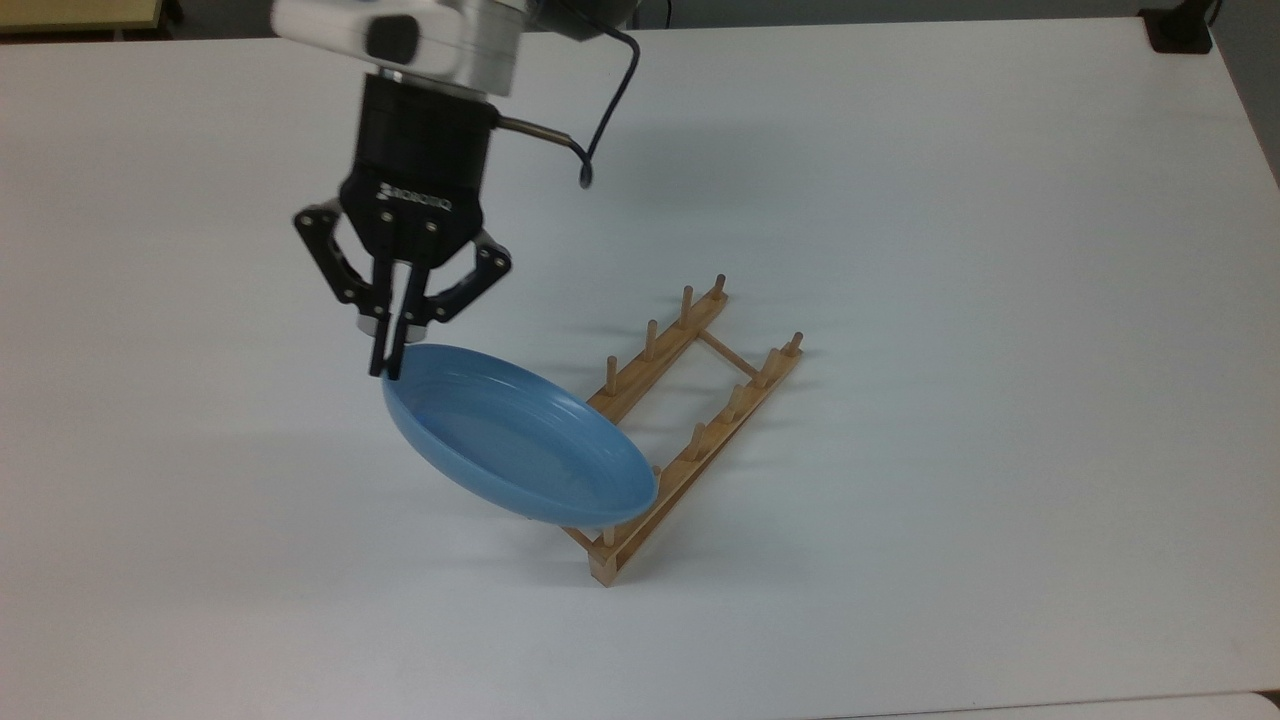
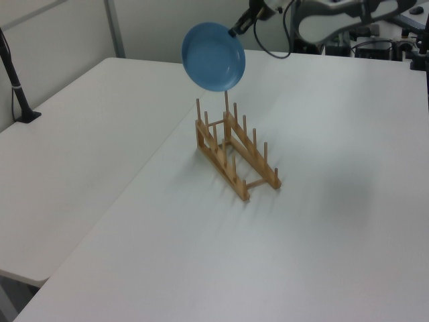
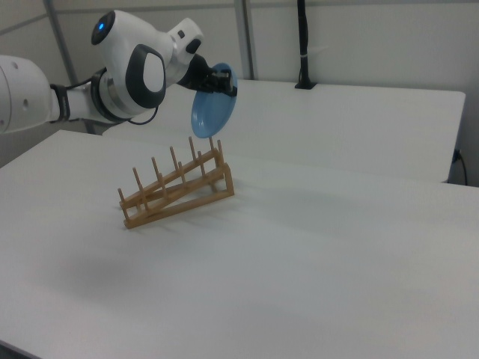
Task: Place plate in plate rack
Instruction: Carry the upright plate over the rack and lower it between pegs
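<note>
Your gripper (image 1: 388, 365) pinches the plate (image 1: 520, 440) by its rim; below hangs the plate rack (image 1: 690, 420), probably just clear. Lower it edge-first between two pegs.

Even, bright light from overhead — soft faint shadows under the plate (image 1: 520, 440) and rack (image 1: 690, 420) on the table (image 1: 1000, 300). Arm (image 1: 440, 30) slightly motion-blurred — no harsh glare.

plate (image 1: 520, 445): round, light blue, shallow rim, tilted on edge, held in the air above one end of the rack
rack (image 1: 700, 400): light wood, two pegged rails, resting on the table
</note>
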